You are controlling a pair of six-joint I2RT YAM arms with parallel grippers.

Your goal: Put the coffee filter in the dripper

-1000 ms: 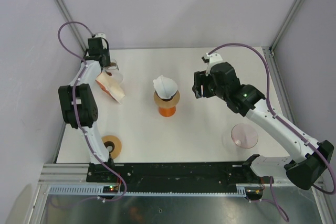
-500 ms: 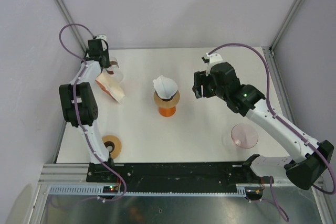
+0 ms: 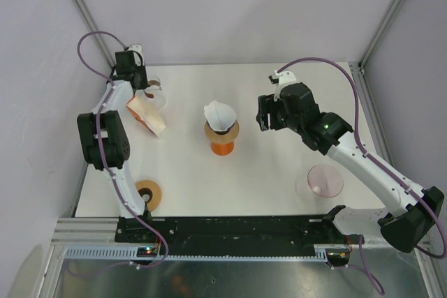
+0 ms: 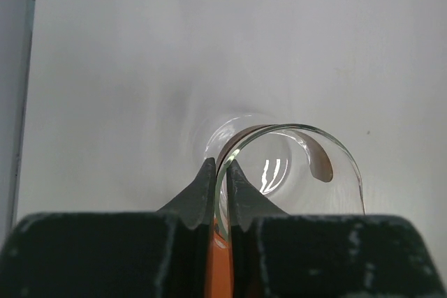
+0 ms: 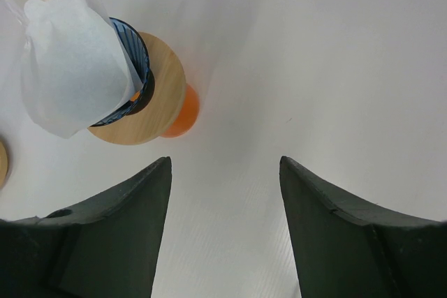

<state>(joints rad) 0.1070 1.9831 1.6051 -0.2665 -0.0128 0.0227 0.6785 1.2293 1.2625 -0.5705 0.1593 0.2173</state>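
Right wrist view showed you the filter [image 5: 70,54] seated in the dripper [image 5: 142,57], upper left, top poking out. Your right hand [image 5: 225,165] hung released nearby; your left hand [image 4: 221,172] pinched a glass [image 4: 293,128]. Task looked nearly done.

Bright even light, soft shadows, sharp

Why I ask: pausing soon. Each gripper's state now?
Left gripper: shut on the glass rim.
Right gripper: open, empty.
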